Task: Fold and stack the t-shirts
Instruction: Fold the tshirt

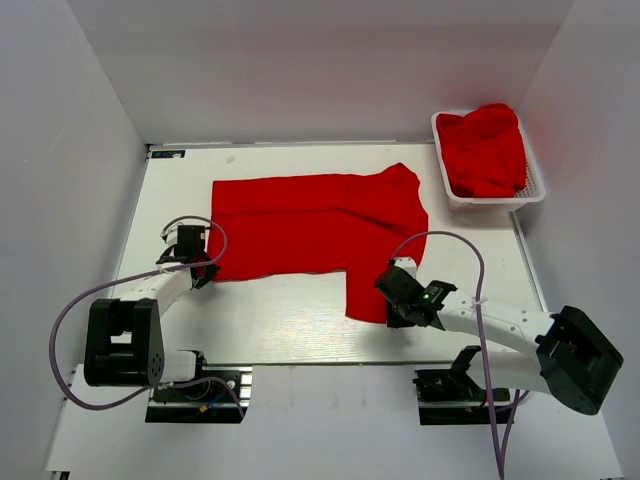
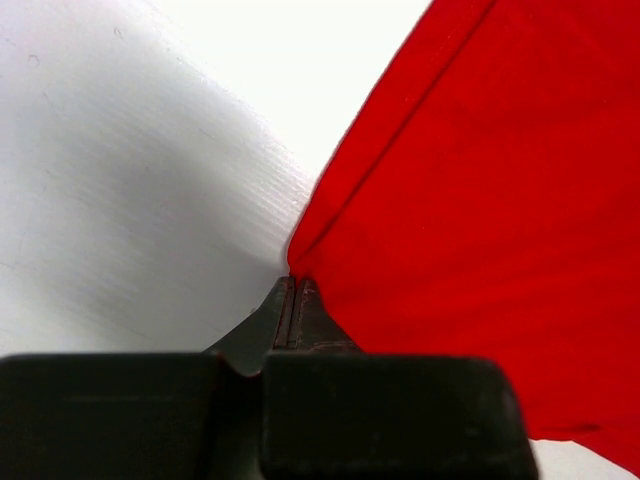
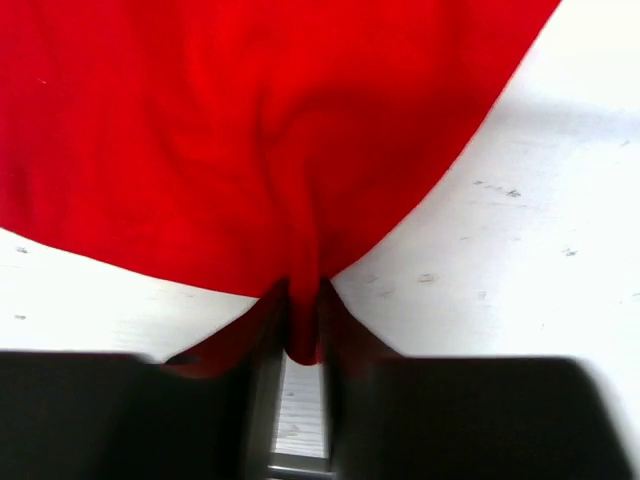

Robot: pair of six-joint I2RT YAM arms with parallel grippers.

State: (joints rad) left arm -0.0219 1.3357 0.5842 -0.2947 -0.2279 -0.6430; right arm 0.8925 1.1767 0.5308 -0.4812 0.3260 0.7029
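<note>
A red t-shirt [image 1: 315, 228] lies spread across the middle of the white table. My left gripper [image 1: 203, 270] is at the shirt's near left corner, shut on a pinch of its hem [image 2: 297, 268]. My right gripper [image 1: 393, 302] is at the shirt's near right edge, shut on a fold of red fabric [image 3: 305, 330] that sticks down between its fingers. More red t-shirts [image 1: 487, 150] lie bunched in the white mesh basket [image 1: 535, 192] at the far right.
White walls close in the table on the left, back and right. The basket stands at the table's far right corner. Bare white table [image 1: 280, 315] runs along the near edge between the arms, and purple cables loop from both arms.
</note>
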